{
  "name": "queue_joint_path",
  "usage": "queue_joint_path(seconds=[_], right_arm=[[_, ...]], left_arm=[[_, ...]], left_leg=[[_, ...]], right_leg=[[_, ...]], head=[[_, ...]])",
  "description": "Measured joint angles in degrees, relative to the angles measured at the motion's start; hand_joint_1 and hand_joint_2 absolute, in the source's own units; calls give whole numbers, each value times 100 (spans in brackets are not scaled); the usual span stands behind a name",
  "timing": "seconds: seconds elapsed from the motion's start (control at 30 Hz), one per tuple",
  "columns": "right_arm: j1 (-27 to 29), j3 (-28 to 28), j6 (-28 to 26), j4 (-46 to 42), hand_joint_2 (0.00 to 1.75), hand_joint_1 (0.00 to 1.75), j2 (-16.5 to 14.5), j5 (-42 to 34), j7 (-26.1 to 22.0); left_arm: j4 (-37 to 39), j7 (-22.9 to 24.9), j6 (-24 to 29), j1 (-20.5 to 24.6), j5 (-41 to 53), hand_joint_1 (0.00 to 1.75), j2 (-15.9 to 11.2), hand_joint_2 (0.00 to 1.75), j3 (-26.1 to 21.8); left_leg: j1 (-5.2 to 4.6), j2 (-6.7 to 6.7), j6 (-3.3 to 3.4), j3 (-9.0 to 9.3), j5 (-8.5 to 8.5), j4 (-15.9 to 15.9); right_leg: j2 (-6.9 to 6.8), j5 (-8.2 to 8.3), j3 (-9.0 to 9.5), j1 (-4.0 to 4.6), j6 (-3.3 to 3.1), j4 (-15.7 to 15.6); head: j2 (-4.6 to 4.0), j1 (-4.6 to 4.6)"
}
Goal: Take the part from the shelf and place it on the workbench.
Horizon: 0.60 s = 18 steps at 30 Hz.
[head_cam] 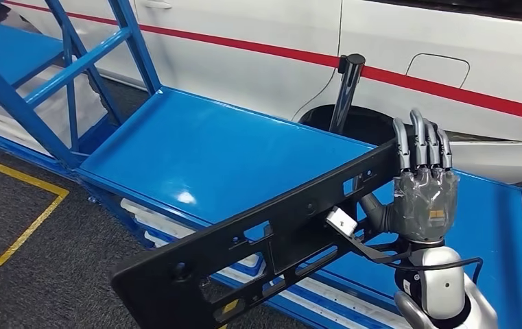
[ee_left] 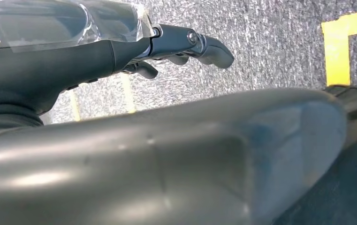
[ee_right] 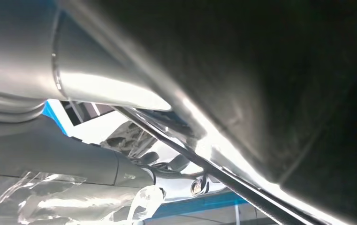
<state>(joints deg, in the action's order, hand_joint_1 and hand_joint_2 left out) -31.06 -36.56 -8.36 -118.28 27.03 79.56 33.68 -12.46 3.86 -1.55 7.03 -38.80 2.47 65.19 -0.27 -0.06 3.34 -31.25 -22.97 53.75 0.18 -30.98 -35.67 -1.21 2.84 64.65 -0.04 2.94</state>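
Right hand (head_cam: 422,199) grips the long black perforated plastic part (head_cam: 258,240) at one end; its long axis runs away leftward, above the glossy blue metal tabletop (head_cam: 203,151).

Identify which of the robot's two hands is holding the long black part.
The right hand: it grips the upper end of the black part above the blue workbench. The left hand hangs over the carpet, holding nothing.

High head view over workbench (head_cam: 196,147); close, turned wrist views.
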Motion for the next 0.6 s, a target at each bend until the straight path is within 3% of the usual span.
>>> queue_joint_path(seconds=[0.07,0.1,0.13,0.2,0.27,0.4,0.47,0.53,0.6], right_arm=[[27,1,-15,2,0,0,-5,-27,-3],[40,1,-18,3,0,0,-10,-38,-5],[47,2,-20,4,0,0,-14,-44,-7],[48,5,-26,4,0,0,-20,-51,-9],[41,8,-35,5,0,0,-27,-59,-26],[29,11,-84,6,0,0,-46,-111,-60],[21,21,-132,5,0,0,-56,-149,-58],[19,33,-167,5,0,0,-74,-180,-53],[24,36,-188,6,0,0,-90,-208,-51]], left_arm=[[0,0,8,-8,-2,0,2,0,1],[0,1,7,-14,-4,0,3,0,1],[0,1,6,-17,-5,0,3,0,1],[0,1,4,-16,-7,0,4,0,0],[0,2,4,-4,-13,0,4,0,0],[0,3,4,-6,-24,0,4,0,1],[0,3,3,-7,-24,0,4,0,1],[0,3,3,-6,-24,0,5,0,1],[0,3,3,-9,-24,0,7,0,1]], left_leg=[[0,-1,11,-17,9,5],[4,-3,9,-22,11,10],[12,-5,4,-24,12,18],[27,-9,-29,-31,3,53],[12,-10,-95,-66,-14,105],[26,-17,-214,-129,-23,151],[53,-15,-271,-288,-282,524],[73,-14,-328,-599,-693,1276],[83,-14,-357,-823,-912,1852]], right_leg=[[0,-271,-301,-7,32,693],[0,-254,-335,-16,51,785],[-2,-133,-260,-28,68,648],[-10,244,127,-62,103,-125],[5,447,406,-68,85,-732],[15,505,409,-41,-65,-852],[5,543,390,-55,-132,-867],[12,567,355,-53,-170,-866],[44,590,314,-51,-182,-864]], head=[[0,-3],[0,-4],[0,-4],[0,-4],[0,-3],[0,1],[0,9],[0,15],[0,15]])
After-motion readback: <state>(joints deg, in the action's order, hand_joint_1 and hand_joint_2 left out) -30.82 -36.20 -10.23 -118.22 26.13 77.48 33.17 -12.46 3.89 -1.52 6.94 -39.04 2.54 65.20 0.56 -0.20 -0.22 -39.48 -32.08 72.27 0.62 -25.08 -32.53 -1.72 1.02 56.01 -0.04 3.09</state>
